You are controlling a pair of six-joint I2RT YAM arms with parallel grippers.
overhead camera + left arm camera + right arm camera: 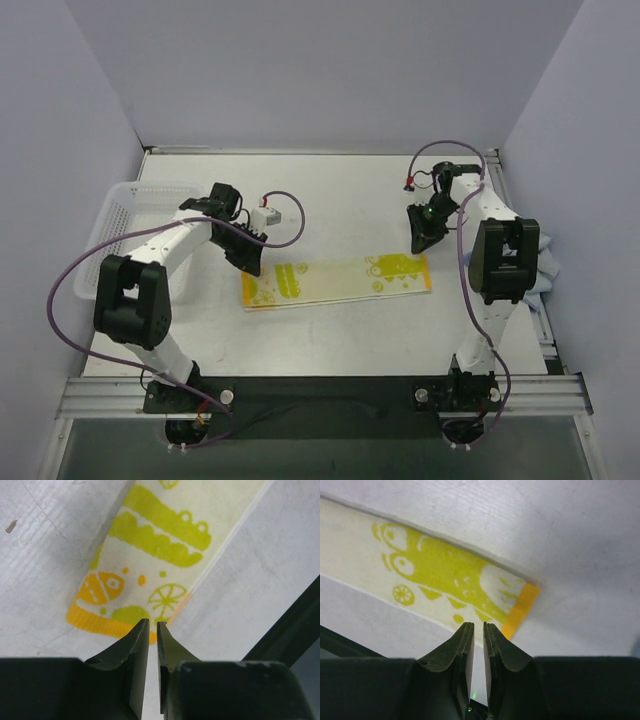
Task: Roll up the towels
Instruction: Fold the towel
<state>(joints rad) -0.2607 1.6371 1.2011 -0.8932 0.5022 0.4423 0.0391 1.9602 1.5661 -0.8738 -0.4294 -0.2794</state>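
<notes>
A white tabletop (330,330) is enclosed on three sides by plain, pale lavender-grey walls: a back wall (320,70), a left wall (50,150) and a right wall (590,130). A thin metal strip (300,150) is run along the far edge, and an aluminium rail (100,398) with a dark band (320,385) is fixed along the near edge. Soft, even light is cast, with only faint shadows. Fine scratches and a small brown fleck (10,526) are shown on the surface in the left wrist view
</notes>
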